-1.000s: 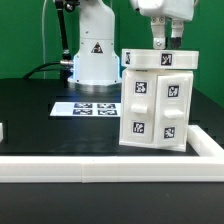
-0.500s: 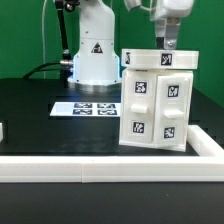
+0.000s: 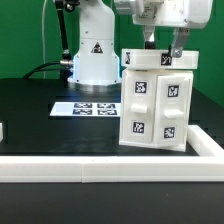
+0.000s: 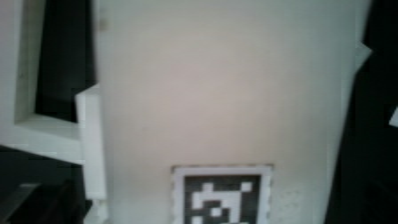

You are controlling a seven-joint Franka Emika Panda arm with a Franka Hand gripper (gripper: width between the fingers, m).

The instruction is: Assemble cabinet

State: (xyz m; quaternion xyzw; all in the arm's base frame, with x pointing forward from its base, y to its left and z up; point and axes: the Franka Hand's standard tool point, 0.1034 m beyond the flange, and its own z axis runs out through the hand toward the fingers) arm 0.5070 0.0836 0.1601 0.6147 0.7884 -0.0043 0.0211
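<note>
Exterior view shows the cabinet point(image 3: 155, 100) standing upright on the black bench point(image 3: 40, 115), at the exterior view's right, near the white border rail point(image 3: 100, 167) that runs along the near edge and turns at the right corner. Its front carries four square tags on raised panels, and more tags sit on its top part. The gripper point(image 3: 162, 45) hangs just above the top of the cabinet; its two grey fingers point(image 3: 150, 42) stand apart, one at each side, and hold nothing. If the tips touch the top, I cannot tell. The marker board point(image 3: 85, 107) lies flat on the bench, left of the cabinet. Wrist view shows a white panel with one tag point(image 4: 222, 193), very close and blurred.
</note>
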